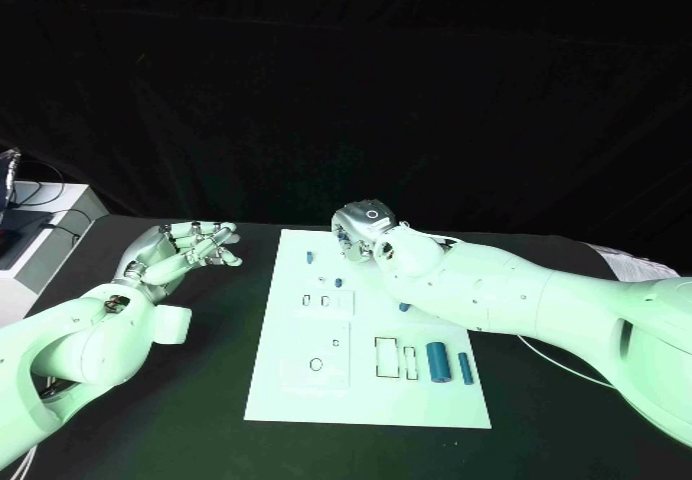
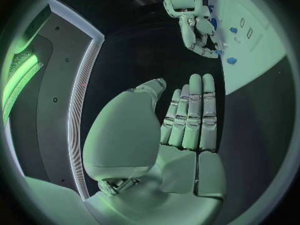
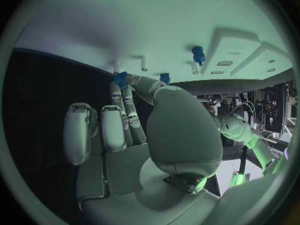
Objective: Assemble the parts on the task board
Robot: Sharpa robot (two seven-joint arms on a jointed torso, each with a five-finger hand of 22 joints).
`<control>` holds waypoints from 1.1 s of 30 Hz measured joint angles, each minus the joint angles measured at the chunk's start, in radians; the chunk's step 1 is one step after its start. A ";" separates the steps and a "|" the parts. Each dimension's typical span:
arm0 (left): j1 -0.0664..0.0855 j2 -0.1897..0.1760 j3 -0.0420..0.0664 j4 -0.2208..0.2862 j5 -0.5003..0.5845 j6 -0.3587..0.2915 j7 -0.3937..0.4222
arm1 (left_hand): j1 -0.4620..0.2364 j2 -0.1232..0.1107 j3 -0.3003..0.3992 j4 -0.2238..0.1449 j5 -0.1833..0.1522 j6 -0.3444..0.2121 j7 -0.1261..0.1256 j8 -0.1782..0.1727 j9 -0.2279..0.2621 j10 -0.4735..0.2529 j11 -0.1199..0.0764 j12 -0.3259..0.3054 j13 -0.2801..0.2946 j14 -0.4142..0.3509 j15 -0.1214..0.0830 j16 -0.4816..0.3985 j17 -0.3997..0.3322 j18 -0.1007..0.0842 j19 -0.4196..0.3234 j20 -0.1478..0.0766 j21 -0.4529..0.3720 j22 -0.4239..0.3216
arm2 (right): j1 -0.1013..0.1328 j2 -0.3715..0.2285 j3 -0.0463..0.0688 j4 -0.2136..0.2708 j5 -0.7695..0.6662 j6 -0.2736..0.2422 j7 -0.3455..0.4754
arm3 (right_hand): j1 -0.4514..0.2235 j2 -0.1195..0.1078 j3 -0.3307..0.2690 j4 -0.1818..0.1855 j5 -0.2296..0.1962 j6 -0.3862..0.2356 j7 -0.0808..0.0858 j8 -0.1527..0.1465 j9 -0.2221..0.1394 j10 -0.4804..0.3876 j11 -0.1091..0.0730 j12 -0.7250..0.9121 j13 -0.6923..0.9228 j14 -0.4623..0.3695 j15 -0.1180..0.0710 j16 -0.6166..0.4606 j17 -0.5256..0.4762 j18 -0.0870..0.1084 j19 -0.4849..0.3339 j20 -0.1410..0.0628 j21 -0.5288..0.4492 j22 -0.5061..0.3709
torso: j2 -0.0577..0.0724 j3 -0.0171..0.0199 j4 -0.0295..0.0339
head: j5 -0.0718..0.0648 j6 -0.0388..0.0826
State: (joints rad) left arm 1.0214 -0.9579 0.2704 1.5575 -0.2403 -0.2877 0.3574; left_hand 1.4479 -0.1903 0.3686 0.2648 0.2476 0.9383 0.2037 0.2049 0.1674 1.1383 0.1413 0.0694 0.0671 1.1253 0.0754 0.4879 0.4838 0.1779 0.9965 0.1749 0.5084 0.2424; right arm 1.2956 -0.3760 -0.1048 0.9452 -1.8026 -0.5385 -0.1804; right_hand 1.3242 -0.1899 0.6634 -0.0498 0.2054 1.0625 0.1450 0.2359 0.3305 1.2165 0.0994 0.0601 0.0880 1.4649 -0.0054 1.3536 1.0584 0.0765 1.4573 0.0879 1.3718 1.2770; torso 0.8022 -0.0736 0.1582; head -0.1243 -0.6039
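The white task board [image 1: 296, 392] lies in the middle of the table. My right hand [image 1: 366, 233] hovers over its far end and pinches a small blue part [image 3: 120, 78] between thumb and fingertips, close to the board's surface [image 3: 94, 30]. A blue peg [image 3: 198, 54] stands in the board nearby, and another small blue piece [image 3: 165, 78] lies beside the thumb. A thick blue cylinder [image 1: 436, 362] and a slim blue one [image 1: 466, 367] lie near the board's right front. My left hand [image 1: 189, 255] is held off the board's left side, fingers extended, holding nothing.
Rectangular and round recesses [image 1: 387, 357] mark the board's front half. A pale box [image 1: 36, 245] stands at the table's far left edge. A cable [image 1: 555, 362] runs over the black table to the right of the board, under my right arm.
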 measured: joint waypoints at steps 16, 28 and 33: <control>0.000 0.000 0.000 -0.011 0.000 0.001 -0.002 | 0.000 0.000 0.000 0.000 0.000 0.000 0.000 0.000 0.000 -0.006 0.001 0.000 0.000 0.000 0.000 0.004 0.004 0.000 -0.003 -0.003 0.004 0.002 | -0.001 -0.024 -0.001 0.035 -0.023 -0.023 -0.025 | 0.000 0.000 0.000 0.000 0.002 0.005 -0.001 0.000 0.003 0.000 0.000 0.003 0.000 0.000 0.000 0.004 0.003 0.000 0.000 0.000 0.004 0.004 | 0.005 -0.0047 0.0045 | -0.003 0.004; 0.000 0.000 0.000 -0.016 0.000 0.003 -0.002 | 0.000 0.000 0.000 0.000 0.000 0.000 0.000 0.000 0.000 -0.007 0.000 0.000 0.000 0.000 0.000 0.004 0.004 0.000 -0.003 -0.003 0.004 0.002 | -0.002 -0.042 -0.001 0.057 -0.034 -0.035 -0.038 | 0.000 0.000 0.000 0.000 0.001 0.005 -0.001 0.004 0.005 0.000 0.000 0.003 0.000 0.000 0.000 0.004 0.003 0.000 0.000 0.000 0.008 0.007 | 0.007 -0.0080 0.0079 | -0.008 0.007; 0.000 0.001 0.000 -0.017 0.000 0.003 -0.002 | 0.000 0.000 0.000 0.000 0.000 0.000 0.000 0.000 0.000 -0.007 0.000 0.000 0.000 0.000 0.000 0.004 0.005 0.000 -0.003 -0.003 0.004 0.002 | -0.003 -0.051 -0.001 0.069 -0.036 -0.039 -0.043 | 0.000 0.000 0.000 0.000 0.001 0.005 -0.001 0.004 0.007 0.000 0.000 0.003 0.000 0.000 0.000 0.004 0.003 0.000 0.000 0.000 0.008 0.007 | 0.008 -0.0097 0.0093 | -0.009 0.007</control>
State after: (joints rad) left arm 1.0213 -0.9572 0.2704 1.5406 -0.2405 -0.2844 0.3556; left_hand 1.4479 -0.1903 0.3686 0.2649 0.2476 0.9383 0.2037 0.2049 0.1670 1.1310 0.1412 0.0694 0.0671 1.1254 0.0754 0.4917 0.4888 0.1778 0.9931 0.1715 0.5121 0.2447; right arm 1.2928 -0.4269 -0.1054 1.0138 -1.8390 -0.5775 -0.2232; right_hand 1.3239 -0.1903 0.6633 -0.0498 0.2063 1.0671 0.1436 0.2398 0.3377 1.2165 0.0994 0.0631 0.0881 1.4649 -0.0054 1.3574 1.0611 0.0766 1.4572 0.0879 1.3797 1.2839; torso 0.8106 -0.0833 0.1675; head -0.1336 -0.5973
